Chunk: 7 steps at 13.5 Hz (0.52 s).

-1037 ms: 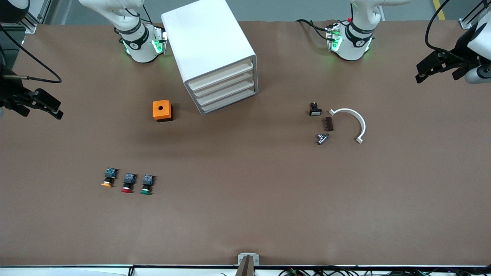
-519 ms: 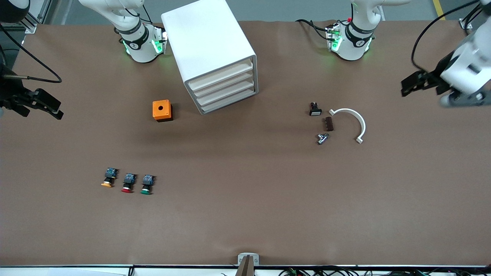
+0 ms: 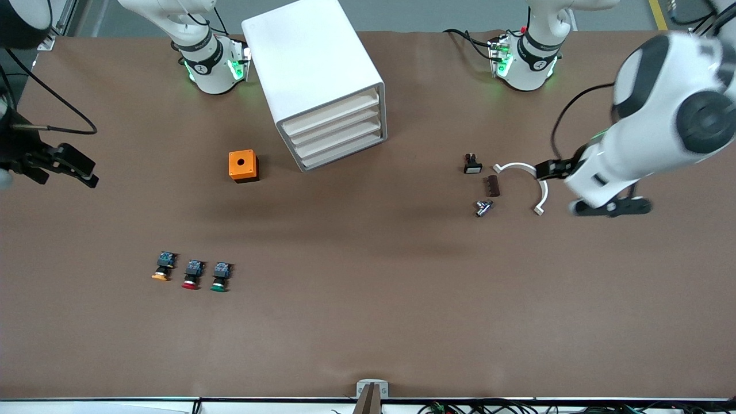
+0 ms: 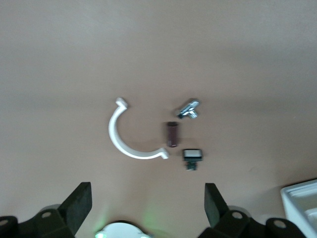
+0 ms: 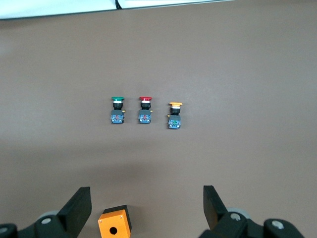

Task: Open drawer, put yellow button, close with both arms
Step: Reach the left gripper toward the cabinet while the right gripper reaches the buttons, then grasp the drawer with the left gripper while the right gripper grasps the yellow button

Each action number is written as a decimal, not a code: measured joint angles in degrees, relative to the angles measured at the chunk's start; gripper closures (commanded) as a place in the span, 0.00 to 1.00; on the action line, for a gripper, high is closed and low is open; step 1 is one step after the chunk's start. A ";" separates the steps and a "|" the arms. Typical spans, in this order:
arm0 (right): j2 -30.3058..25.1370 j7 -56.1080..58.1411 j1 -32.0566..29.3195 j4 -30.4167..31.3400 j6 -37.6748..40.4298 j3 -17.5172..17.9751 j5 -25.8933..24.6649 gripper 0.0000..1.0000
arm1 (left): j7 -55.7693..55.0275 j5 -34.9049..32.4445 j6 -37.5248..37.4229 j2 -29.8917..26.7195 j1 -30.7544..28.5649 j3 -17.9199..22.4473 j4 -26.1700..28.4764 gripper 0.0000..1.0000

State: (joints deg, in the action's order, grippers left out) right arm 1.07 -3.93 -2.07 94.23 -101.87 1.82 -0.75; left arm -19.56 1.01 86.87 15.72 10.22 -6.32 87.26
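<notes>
The white cabinet (image 3: 313, 69) stands between the two arm bases, and its uppermost drawer (image 3: 330, 111) is shut. The yellow button (image 3: 163, 268) lies on the table nearer the front camera, beside the red one (image 3: 192, 275) and the green one (image 3: 220, 276). It also shows in the right wrist view (image 5: 174, 115). My right gripper (image 3: 80, 168) (image 5: 146, 208) is open and empty, up over the right arm's end of the table. My left gripper (image 3: 575, 187) (image 4: 147, 206) is open and empty, over the table beside a white arc clip (image 3: 535, 178).
An orange box with a hole (image 3: 243, 165) (image 5: 115, 224) sits beside the cabinet. Near the clip (image 4: 129, 138) lie a black switch (image 3: 472, 165), a brown block (image 3: 493, 186) and a metal part (image 3: 483, 207). A cabinet corner (image 4: 302, 198) shows in the left wrist view.
My left arm has swung in from the left arm's end of the table to beside the white arc clip. My right gripper has shifted only slightly.
</notes>
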 measured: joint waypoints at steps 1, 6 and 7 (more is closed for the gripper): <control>1.23 0.72 0.00 0.20 -0.75 0.01 -0.99 0.00 | -3.51 0.48 0.49 2.28 1.24 -0.07 -1.09 0.00; 10.39 3.25 0.00 0.64 -3.22 0.15 -3.53 0.00 | -21.66 4.66 3.96 10.61 7.43 -0.33 -4.76 0.00; 12.38 3.33 -0.01 0.70 -4.14 0.14 -3.57 0.00 | -25.28 6.28 4.83 11.62 8.51 -0.35 -4.87 0.00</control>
State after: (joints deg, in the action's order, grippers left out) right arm 13.45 -0.60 -2.08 94.93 -106.01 1.96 -4.32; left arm -44.83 7.29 91.70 27.33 18.74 -6.67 82.39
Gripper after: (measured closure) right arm 0.000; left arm 0.000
